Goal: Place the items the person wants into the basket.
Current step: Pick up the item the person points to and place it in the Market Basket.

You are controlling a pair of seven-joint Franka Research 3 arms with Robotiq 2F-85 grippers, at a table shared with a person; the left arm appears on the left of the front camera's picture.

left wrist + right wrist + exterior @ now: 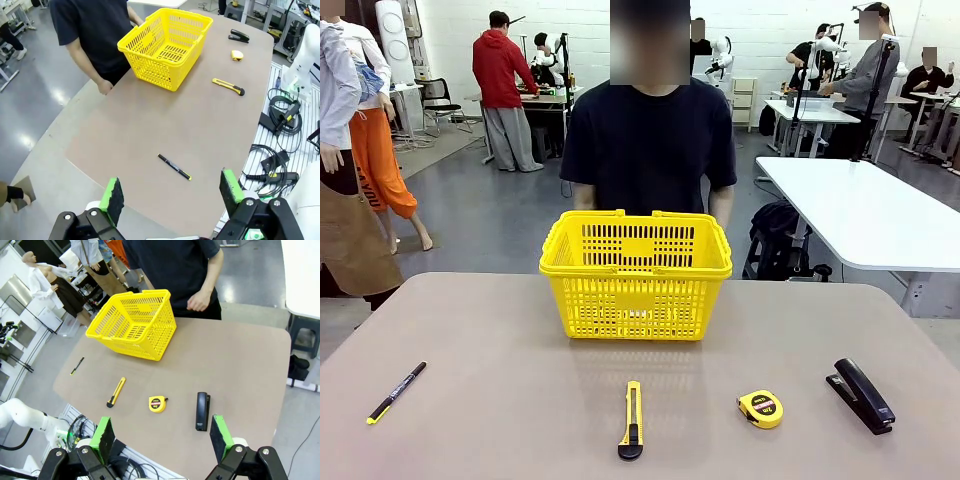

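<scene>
Front view across table (pixel 470 330) toward person (pixel 650 140), wrist views high over opposite ends, all sharing basket (pixel 635 300)

Blocked at the far middle of the worktop (pixel 500 330) by the basket (pixel 635 300): upright, mouth open upward, handles lying down on the rim, so reachable from above. Backed closely by the person (pixel 650 140) at the far edge, arms down on both sides of the basket. Bare and passable left and right of the basket, and across the band between it and the near row. Dotted along that row with 4 low things, all well apart: pen (pixel 396 392) far left, utility knife (pixel 632 420) in the middle, tape measure (pixel 760 408), then stapler (pixel 861 395) at right. Room between each for fingers from above. Held high over the worktop with jaws spread wide: left hand (pixel 171 192) and right hand (pixel 161 436).
</scene>
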